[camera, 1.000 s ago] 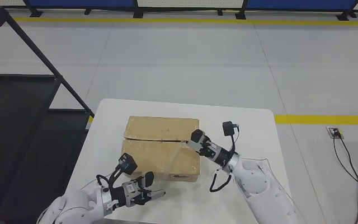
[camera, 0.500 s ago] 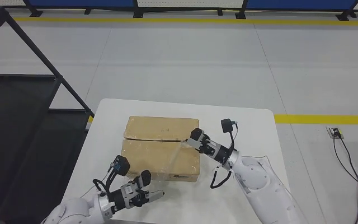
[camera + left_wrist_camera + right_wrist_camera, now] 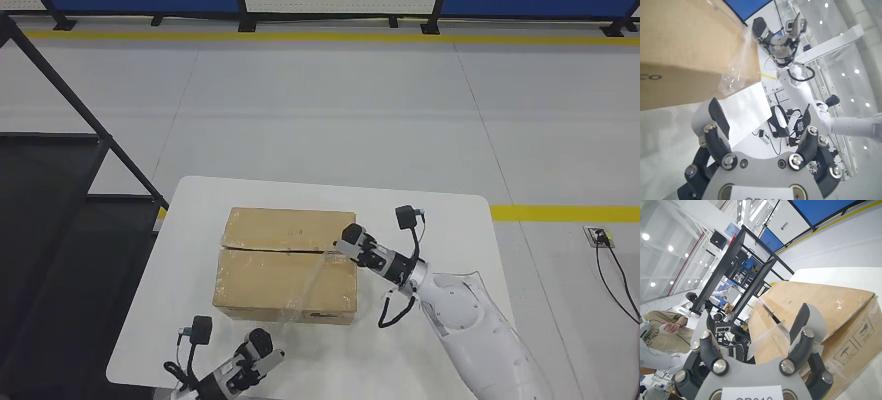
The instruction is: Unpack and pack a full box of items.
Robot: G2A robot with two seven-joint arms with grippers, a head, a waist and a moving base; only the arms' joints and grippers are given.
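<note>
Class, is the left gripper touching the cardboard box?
Apart. Top view: bare table separates the left gripper from the cardboard box.

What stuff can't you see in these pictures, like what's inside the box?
- Inside the cardboard box: its top flaps are shut in every view, so the contents are hidden.
- The arm behind the left gripper: cut off by the top view's bottom edge.
- Whether the right gripper touches the clear tape: one finger covers that spot in the right wrist view.
- Printed marks on the box's side: too small in the top view.
</note>
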